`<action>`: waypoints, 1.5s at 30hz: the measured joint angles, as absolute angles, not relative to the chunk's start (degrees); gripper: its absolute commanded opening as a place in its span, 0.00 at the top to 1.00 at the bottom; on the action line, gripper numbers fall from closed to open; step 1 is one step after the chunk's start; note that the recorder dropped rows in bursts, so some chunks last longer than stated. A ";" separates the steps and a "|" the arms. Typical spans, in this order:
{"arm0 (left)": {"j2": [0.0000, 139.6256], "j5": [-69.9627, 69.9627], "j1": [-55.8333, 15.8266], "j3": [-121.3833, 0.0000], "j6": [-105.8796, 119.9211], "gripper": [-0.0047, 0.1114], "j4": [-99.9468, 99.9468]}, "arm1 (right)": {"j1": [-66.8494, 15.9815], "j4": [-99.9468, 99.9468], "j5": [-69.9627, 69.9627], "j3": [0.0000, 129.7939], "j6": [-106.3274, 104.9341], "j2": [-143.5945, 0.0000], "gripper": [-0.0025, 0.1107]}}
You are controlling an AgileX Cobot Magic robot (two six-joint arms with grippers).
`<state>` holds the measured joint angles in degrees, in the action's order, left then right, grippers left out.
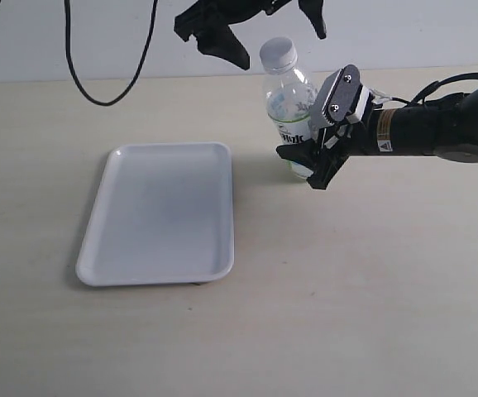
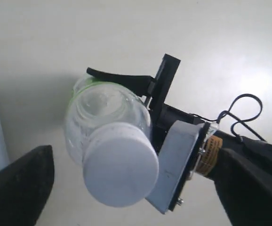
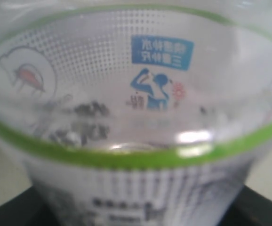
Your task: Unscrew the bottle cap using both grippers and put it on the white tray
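The clear bottle (image 1: 289,112) with its white and green label stands upright on the table, right of the white tray (image 1: 166,217). The white bottle cap (image 1: 278,53) sits on its neck. My right gripper (image 1: 303,137), with black jaws, is shut on the bottle's body from the right. In the right wrist view the bottle (image 3: 136,117) fills the picture. My black left gripper (image 1: 279,40) hangs open just above the cap, one finger on each side. Seen from the left wrist, the cap (image 2: 119,170) lies between the spread fingers (image 2: 18,188) without touching them.
A black cable (image 1: 80,78) loops down at the back left, over the table's far edge. The right arm (image 1: 437,124) stretches in from the right just above the tabletop. The tray holds nothing.
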<state>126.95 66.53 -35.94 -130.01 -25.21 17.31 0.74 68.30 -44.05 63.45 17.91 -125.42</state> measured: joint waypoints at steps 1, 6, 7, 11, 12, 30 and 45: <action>126.95 66.22 -35.94 -130.01 -23.07 0.19 16.66 | 0.74 68.30 -44.05 63.45 17.91 -125.42 0.98; 126.20 65.42 -35.94 -130.01 -5.61 0.19 13.32 | 0.74 68.30 -44.05 63.45 17.91 -125.42 0.98; 126.07 65.42 -35.94 -130.01 -1.58 0.19 13.17 | 0.74 68.30 -44.05 63.45 18.04 -125.42 0.98; 125.96 65.42 -35.94 -130.01 10.18 0.19 12.72 | 0.74 68.30 -43.93 63.45 18.28 -125.42 0.98; 125.96 65.42 -35.94 -130.01 12.28 0.19 12.72 | 0.74 68.30 -43.93 63.45 18.31 -125.42 0.98; 126.09 66.02 -35.94 -130.01 24.98 0.39 17.19 | 0.74 68.18 -43.19 63.45 18.77 -125.42 0.98; 127.55 66.15 -35.94 -130.01 24.98 0.40 17.39 | 0.74 67.69 -43.19 63.45 19.86 -125.42 0.98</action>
<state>127.55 66.15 -35.94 -130.01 24.98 17.39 0.74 67.69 -43.19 63.45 19.86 -125.42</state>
